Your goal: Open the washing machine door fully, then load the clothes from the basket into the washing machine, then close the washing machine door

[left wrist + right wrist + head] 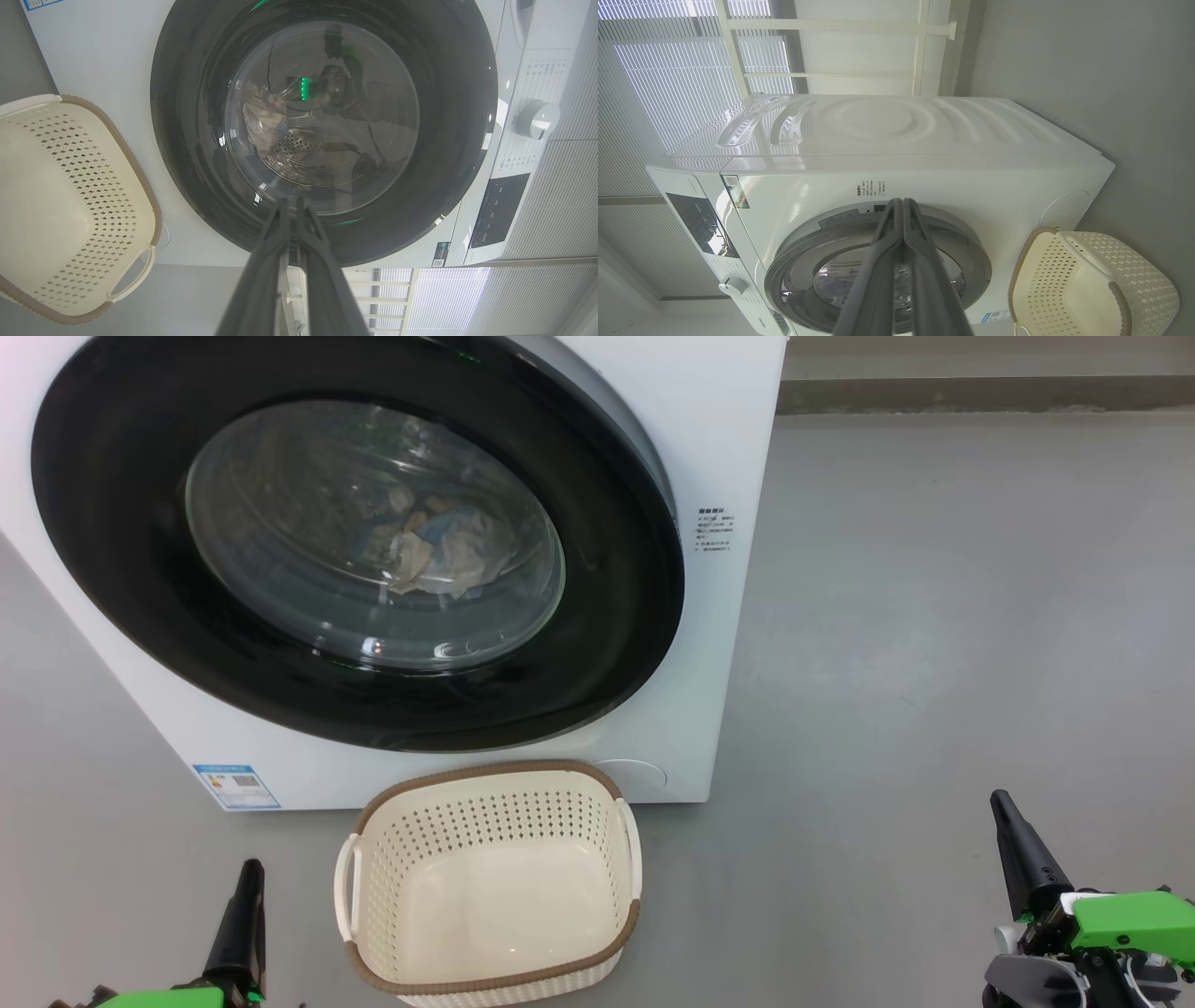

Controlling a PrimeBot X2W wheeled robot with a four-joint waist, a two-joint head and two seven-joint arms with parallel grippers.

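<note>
Now: left gripper (250, 875) at near left, fingers pressed together, holding nothing. Centre: washing machine door (121, 569) shut flush on washing machine (719, 420); clothes (439, 546) inside drum, seen through glass. Nearer: basket (485, 768) on floor just before machine, bare bottom showing. Near right: right gripper (1004, 803), fingers together, holding nothing.

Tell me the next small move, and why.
Probably just park the arms: the basket is empty, the clothes lie behind the glass of the door, which looks closed, and the left gripper and right gripper are shut, holding nothing.
</note>
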